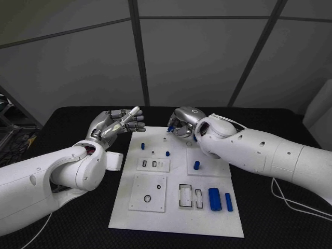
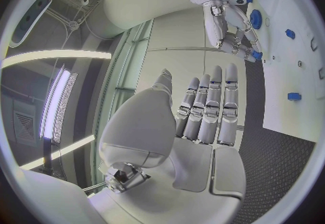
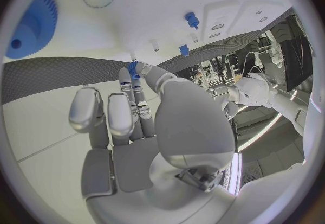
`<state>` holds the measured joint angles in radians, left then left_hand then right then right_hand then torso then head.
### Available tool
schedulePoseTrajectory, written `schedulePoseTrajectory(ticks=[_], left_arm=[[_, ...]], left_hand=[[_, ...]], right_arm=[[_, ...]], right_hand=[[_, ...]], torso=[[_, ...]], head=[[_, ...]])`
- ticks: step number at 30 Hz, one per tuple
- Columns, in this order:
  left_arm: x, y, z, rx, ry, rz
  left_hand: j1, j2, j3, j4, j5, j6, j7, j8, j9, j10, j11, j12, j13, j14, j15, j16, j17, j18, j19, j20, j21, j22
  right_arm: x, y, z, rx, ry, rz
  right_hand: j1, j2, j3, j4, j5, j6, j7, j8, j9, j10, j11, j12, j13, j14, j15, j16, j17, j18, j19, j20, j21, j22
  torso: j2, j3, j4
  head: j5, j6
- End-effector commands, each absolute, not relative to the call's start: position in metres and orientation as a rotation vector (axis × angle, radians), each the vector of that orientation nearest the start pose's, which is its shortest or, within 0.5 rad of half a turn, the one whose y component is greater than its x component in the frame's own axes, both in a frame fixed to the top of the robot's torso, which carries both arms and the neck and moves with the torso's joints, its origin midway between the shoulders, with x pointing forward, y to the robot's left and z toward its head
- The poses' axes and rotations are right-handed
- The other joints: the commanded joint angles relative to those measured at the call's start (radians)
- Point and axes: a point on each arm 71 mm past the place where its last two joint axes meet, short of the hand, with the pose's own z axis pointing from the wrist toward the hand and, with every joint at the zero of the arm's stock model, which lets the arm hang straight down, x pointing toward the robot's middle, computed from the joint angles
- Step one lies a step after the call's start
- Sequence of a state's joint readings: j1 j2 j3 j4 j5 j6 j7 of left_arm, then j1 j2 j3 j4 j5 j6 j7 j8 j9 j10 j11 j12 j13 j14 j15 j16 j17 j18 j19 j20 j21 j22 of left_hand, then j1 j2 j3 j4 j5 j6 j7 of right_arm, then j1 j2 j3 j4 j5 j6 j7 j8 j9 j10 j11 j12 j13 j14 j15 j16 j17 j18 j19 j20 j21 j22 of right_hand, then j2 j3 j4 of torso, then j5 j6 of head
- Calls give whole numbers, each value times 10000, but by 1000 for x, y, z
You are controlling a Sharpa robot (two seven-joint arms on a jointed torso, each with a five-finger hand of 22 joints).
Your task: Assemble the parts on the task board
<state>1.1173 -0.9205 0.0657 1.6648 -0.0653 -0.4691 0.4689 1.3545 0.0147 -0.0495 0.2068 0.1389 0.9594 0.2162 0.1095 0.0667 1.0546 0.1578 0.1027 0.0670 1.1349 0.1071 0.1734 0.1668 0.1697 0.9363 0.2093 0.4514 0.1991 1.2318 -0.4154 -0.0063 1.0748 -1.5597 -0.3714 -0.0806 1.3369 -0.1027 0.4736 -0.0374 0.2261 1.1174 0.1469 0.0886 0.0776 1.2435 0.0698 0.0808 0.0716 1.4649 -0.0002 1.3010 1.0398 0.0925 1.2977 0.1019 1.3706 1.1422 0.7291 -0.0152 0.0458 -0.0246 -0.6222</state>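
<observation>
Black table [image 1: 286, 207] bears the white task board [image 1: 174, 218]; left hand [image 1: 119, 124] spread, empty; right hand [image 1: 182, 123] pinches a blue part [image 1: 170, 128]

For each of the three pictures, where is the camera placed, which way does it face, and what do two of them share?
Head view: on the robot's head, facing down at the task board; both arms, left hand and right hand show.
Left wrist view: behind the left hand, whose fingers are straight; it faces the board's far end.
Right wrist view: behind the right hand, facing the board; a small blue part sits at its fingertips.
Shared: both wrist views show the blue gear.
</observation>
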Motion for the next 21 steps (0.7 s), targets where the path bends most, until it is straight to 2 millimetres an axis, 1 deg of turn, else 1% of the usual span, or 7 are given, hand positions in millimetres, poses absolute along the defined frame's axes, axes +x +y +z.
schedulePoseTrajectory(ticks=[1, 8, 13, 14, 21], left_arm=[[465, 214, -159, -10549, 12619, -15386], [465, 212, -159, -10543, 12640, -15427], [465, 212, -159, -10540, 12648, -15443], [465, 212, -159, -10539, 12650, -15447], [466, 212, -159, -10544, 12650, -15428]], left_hand=[[36, 35, -36, -26, -40, 19, 66, -43, -15, -12, 77, -59, -15, -4, 32, -38, 10, 107, 37, 26, 66, 12], [36, 35, -36, -26, -40, 19, 66, -43, -15, -12, 77, -59, -15, -4, 32, -38, 10, 107, 37, 26, 66, 12], [36, 35, -36, -26, -40, 19, 66, -43, -15, -12, 77, -59, -15, -4, 32, -38, 10, 107, 37, 26, 66, 12], [36, 35, -36, -26, -40, 19, 66, -43, -15, -12, 77, -59, -15, -4, 32, -38, 10, 107, 37, 26, 66, 12], [29, 47, -44, -25, -40, 29, 70, -52, -11, -3, 80, -71, -11, -5, 36, -59, 20, 106, 26, 30, 69, 13]], right_arm=[[562, -98, -171, -2377, 15038, 6141], [565, -94, -174, -2459, 15278, 6071], [566, -92, -176, -2476, 15460, 5979], [567, -92, -176, -2485, 15536, 5910], [569, -92, -180, -2526, 15898, 5554]], right_hand=[[-54, -62, 12, 63, -13, 30, -2, -1, -14, 48, 50, -52, -17, 289, -59, 27, 5, -51, 35, 10, 58, 10], [-63, -63, 15, 72, -23, 22, 0, -9, -17, 42, 52, -60, -18, 290, -57, 39, 17, -52, 34, 12, 63, 14], [-67, -63, 17, 77, -29, 15, 2, -16, -20, 37, 54, -67, -20, 291, -55, 46, 24, -51, 30, 13, 64, 13], [-67, -63, 17, 77, -29, 15, 2, -16, -20, 37, 54, -67, -20, 291, -55, 46, 24, -51, 30, 13, 64, 13], [-129, -90, 3, 122, -53, -8, 12, -44, -32, 17, 68, -95, -24, 284, -43, 58, 11, -49, 11, 23, 68, 8]], torso=[[27, -14, 38], [22, -6, 14], [25, -8, 14], [32, -8, 13], [27, -6, 11]], head=[[-3, -8], [30, -37], [27, -56], [48, -63], [67, -87]])
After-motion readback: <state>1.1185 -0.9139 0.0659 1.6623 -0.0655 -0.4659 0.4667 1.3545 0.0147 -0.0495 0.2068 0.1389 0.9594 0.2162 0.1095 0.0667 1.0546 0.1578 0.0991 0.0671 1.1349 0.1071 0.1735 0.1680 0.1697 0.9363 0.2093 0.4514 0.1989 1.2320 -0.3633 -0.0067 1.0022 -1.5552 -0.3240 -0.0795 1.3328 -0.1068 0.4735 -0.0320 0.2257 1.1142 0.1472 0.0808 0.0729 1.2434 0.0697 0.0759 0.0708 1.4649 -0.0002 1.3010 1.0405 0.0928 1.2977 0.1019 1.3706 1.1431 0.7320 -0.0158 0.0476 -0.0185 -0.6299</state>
